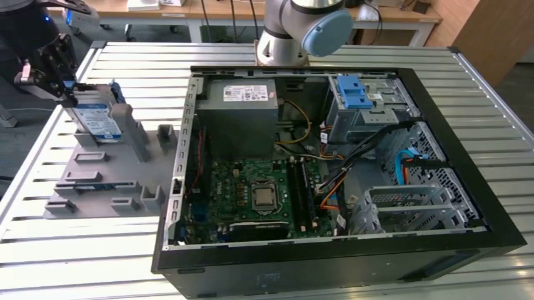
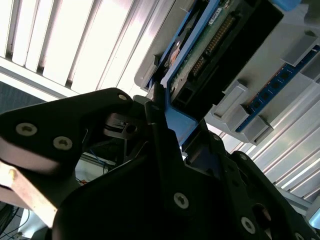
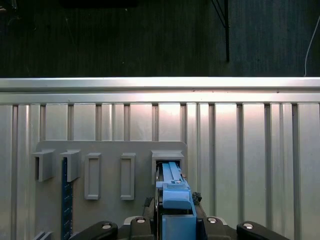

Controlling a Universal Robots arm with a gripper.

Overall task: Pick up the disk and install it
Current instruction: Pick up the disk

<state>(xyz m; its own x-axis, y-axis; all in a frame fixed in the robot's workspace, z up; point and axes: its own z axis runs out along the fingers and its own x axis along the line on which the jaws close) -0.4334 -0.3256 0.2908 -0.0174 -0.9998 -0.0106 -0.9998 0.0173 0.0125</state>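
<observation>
— Where is the disk (image 1: 94, 119)?

— Standing on edge in a slot of the grey holder plate (image 1: 109, 181), at the exterior view's left, well apart from the open computer case (image 1: 334, 262). Its blue-and-white label faces the exterior camera, and the blue carrier frames it.

— And the gripper (image 1: 65, 87)?

— It is at the disk's upper end. In the second wrist view the black fingers (image 2: 159, 117) are closed in on the blue carrier, with the disk (image 2: 215, 40) reaching away from them. In the first wrist view the carrier's blue edge (image 3: 172, 187) sits between the gripper's two sides, its far end inside a slot of the holder plate (image 3: 110, 150).

— So it has hold of it?

— Yes, clamped on the carrier, with the disk's lower end in the slot.

— What is in the case?

— It lies open on the slatted metal desk (image 1: 84, 250): green motherboard (image 1: 250, 194), grey power supply (image 1: 237, 112), and a metal drive bay (image 1: 371, 115) topped by a blue latch (image 1: 354, 94).
</observation>
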